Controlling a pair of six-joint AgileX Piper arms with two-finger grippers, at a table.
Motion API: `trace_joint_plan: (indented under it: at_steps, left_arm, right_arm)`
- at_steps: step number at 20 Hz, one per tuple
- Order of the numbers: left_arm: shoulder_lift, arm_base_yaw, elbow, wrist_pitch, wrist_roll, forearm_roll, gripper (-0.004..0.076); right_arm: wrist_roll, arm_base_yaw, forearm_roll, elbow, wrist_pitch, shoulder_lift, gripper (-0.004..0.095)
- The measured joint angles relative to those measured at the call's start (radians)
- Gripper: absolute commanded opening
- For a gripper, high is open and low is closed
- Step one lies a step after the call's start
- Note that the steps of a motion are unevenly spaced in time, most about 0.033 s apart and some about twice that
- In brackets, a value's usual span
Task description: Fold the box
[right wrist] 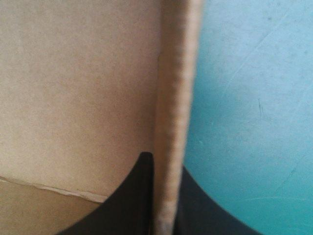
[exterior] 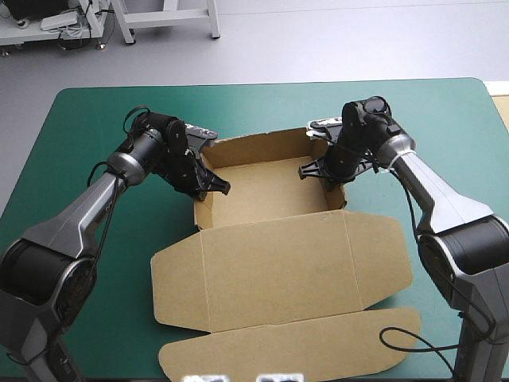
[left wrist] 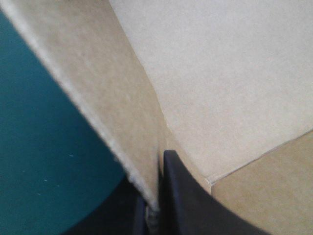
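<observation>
The brown box (exterior: 270,195) stands as an open tray at the table's middle, walls raised, with its lid (exterior: 278,274) lying flat toward the front edge. My left gripper (exterior: 208,185) is shut on the box's left wall (left wrist: 107,112), one black finger (left wrist: 186,196) inside the tray, the other outside over the teal-green cover. My right gripper (exterior: 328,173) is shut on the right wall (right wrist: 173,122), its fingers (right wrist: 127,205) on either side of the board's edge.
The lid's long front flap (exterior: 294,346) reaches close to the table's front edge. Teal-green cover (exterior: 87,159) lies bare to the left, right and beyond the tray. A pale strip (exterior: 499,103) shows at the table's right edge.
</observation>
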Motion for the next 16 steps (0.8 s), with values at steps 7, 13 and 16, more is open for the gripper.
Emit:
trace_joint_plan:
  at_steps: [7, 13, 16]
  left_arm:
    - [0.004, 0.0, 0.004, 0.011, 0.041, 0.041, 0.0511]
    - [-0.065, 0.0, -0.072, 0.02, 0.041, 0.093, 0.0511]
    - [-0.154, 0.0, -0.113, 0.021, 0.041, 0.093, 0.051]
  right_arm:
    - [-0.044, 0.015, 0.058, 0.0, -0.005, 0.005, 0.0824]
    - [-0.051, 0.015, -0.02, -0.041, -0.004, -0.027, 0.0822]
    - [-0.061, 0.015, -0.029, -0.078, -0.004, -0.078, 0.0822]
